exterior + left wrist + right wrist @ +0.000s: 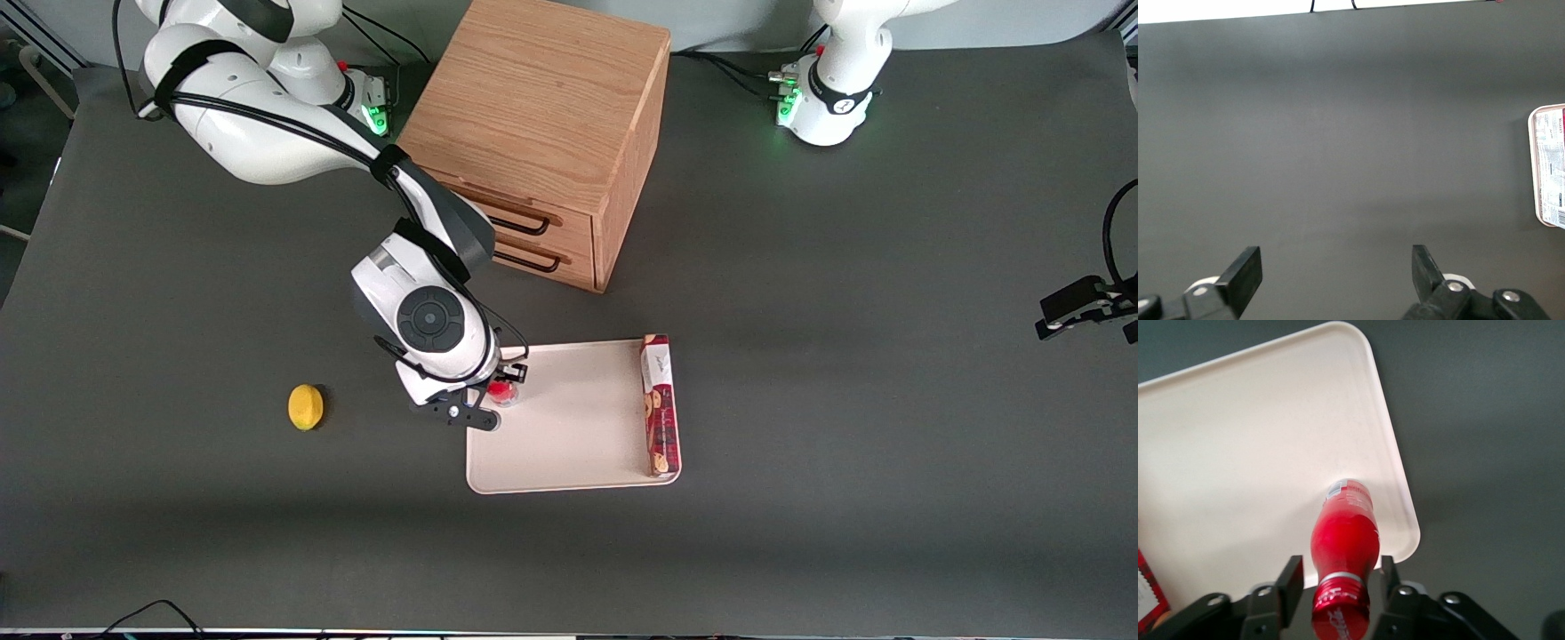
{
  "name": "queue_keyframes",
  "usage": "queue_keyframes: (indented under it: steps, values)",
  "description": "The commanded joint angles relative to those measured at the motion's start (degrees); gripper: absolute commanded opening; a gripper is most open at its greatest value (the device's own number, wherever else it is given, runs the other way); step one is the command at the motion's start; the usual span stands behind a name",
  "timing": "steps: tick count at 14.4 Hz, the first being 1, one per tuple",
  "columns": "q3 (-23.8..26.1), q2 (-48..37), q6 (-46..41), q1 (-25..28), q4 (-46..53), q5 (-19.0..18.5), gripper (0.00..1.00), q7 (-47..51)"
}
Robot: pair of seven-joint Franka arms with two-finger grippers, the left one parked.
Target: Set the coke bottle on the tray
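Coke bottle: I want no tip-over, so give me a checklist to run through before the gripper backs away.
1. Gripper is open around the coke bottle: ok.
2. Bottle is over the tray, not the table: ok.
3. Bottle base touches the tray floor: cannot tell.
4. Bottle base is inside the tray's rim, though near it: ok.
5. Cookie box lies along the tray's edge toward the parked arm, apart from the bottle: ok.
6. Yellow fruit lies off the tray, clear of the arm: ok.
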Motion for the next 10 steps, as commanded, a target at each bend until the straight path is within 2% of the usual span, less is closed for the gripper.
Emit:
queue_keyframes:
  steps: [1,3,4,5,6,7,9,10]
  values:
    - [1.6,-6.7,-5.0,-1.3,-0.5,-1.3,1.0,1.5]
    - [2.6,-14.4,-11.9,-2.3,-0.5,-1.2,1.0,0.0]
    - [2.6,-17.6,-16.5,-3.4,-0.4,-0.6,1.0,-5.4]
    - [2.3,-21.1,-21.6,-4.7,0.3,2.1,1.0,-12.6]
    - [1.7,-24.8,-25.5,-7.0,0.1,6.4,1.0,-18.2]
    - [-0.1,-28.0,-28.4,-8.8,-0.1,9.5,1.0,-22.3]
    - [-6.2,-34.0,-34.2,-9.2,-0.3,11.0,1.0,-34.7]
    - [-10.8,-36.9,-36.6,-9.2,-0.4,13.1,1.0,-41.7]
